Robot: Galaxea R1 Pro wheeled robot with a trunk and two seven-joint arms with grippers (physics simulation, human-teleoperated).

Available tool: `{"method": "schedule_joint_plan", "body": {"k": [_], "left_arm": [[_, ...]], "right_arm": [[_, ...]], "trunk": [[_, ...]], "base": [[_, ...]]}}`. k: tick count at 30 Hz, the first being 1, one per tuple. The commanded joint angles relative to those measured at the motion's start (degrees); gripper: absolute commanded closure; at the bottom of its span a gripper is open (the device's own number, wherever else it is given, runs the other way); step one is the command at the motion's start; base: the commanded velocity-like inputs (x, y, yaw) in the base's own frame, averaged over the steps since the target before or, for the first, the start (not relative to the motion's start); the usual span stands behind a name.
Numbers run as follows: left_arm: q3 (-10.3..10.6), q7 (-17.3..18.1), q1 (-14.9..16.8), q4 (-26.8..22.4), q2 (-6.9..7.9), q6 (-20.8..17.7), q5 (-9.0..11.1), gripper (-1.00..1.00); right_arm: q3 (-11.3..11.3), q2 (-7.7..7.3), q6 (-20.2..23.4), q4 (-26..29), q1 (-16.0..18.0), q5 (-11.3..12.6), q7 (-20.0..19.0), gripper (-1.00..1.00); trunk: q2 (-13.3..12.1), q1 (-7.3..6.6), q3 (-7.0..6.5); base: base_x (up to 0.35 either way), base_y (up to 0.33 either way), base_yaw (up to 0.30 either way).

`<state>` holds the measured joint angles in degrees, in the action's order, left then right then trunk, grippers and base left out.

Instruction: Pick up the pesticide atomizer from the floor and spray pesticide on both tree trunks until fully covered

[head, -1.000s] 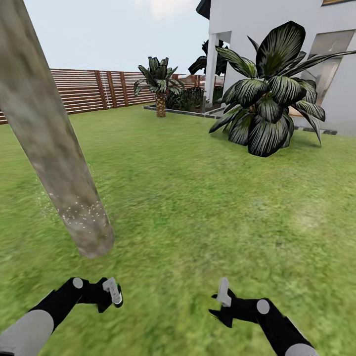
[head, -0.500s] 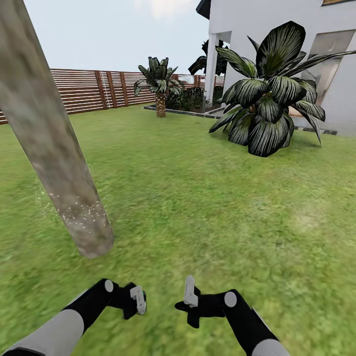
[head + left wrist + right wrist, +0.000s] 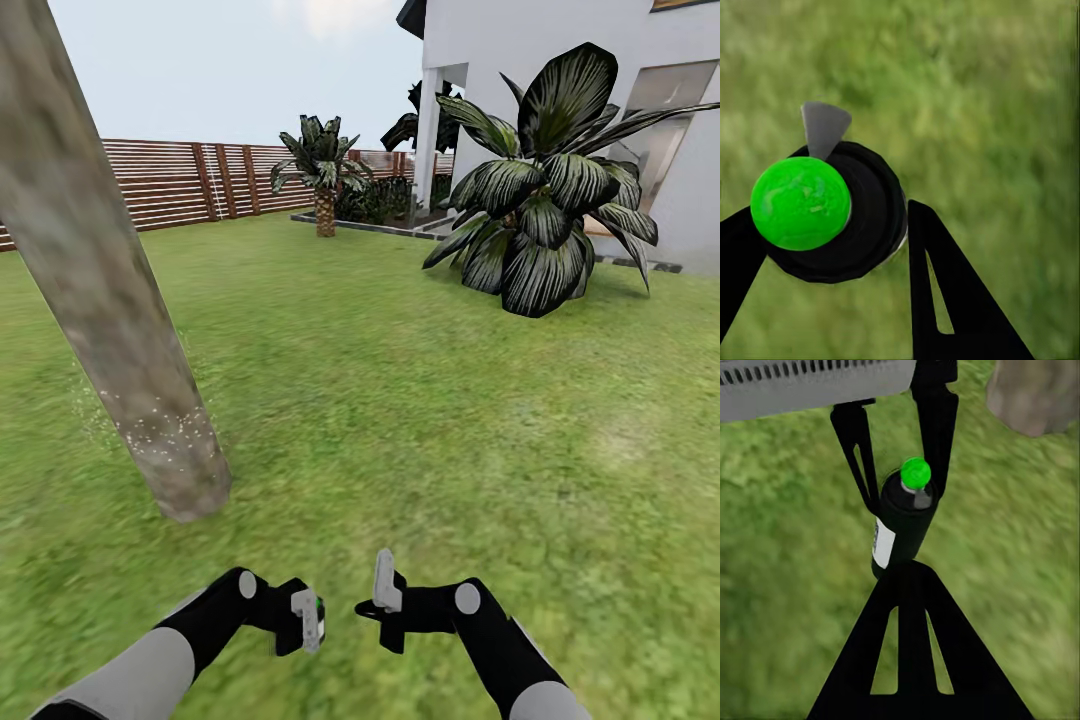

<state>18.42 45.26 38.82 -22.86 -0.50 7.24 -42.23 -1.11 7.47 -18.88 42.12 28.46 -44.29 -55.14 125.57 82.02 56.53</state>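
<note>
Leaning across the lawn at far left, tree trunk speckled pale near its base; hovering low over the grass, left gripper clenching the pesticide atomizer, green cap facing the wrist camera; facing it just beside, right gripper seemingly closed, holding nothing

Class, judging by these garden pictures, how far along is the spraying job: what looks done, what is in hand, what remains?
Done: the pesticide atomizer is off the grass, held in the left gripper. In hand: white specks dot the base of the near tree trunk, so spraying has begun. Left: the trunk higher up looks bare, and a second tree, a palm, is in sight by the fence. The right gripper holds nothing.
</note>
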Motion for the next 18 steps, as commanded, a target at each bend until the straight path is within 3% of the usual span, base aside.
{"method": "schedule_joint_plan", "body": {"k": [1, 6, 10, 18], "left_arm": [[-0.1, 0.1, 0.0, -0.1, -0.23, 0.9, -0.6, 1.0], [-0.3, 0.7, 0.0, 0.0, -0.5, 1.9, 0.1, 1.0], [-0.3, 3.6, 0.0, 0.0, -0.78, 2.2, 2.9, 1.0], [-0.2, 5.9, 0.0, 0.0, -1.89, 2.3, 3.3, 1.0]], "right_arm": [[0.1, -0.04, -0.3, 0.1, 0.0, -0.5, 0.0, 1.0], [0.1, -0.11, -0.3, 0.1, 0.0, -0.6, 0.1, 1.0], [0.3, -0.43, -0.3, 0.1, 0.0, -0.7, 0.1, 1.0], [0.3, -0.52, -0.4, 0.0, 0.0, -0.7, 0.2, 1.0]], "trunk": [[0.0, -0.01, 0.05], [0.0, -0.01, 0.05], [0.0, -0.01, 0.05], [0.0, -0.01, 0.05]], "base": [[0.0, 0.0, 0.0], [0.0, 0.0, 0.0], [0.0, 0.0, 0.0], [0.0, 0.0, 0.0]]}}
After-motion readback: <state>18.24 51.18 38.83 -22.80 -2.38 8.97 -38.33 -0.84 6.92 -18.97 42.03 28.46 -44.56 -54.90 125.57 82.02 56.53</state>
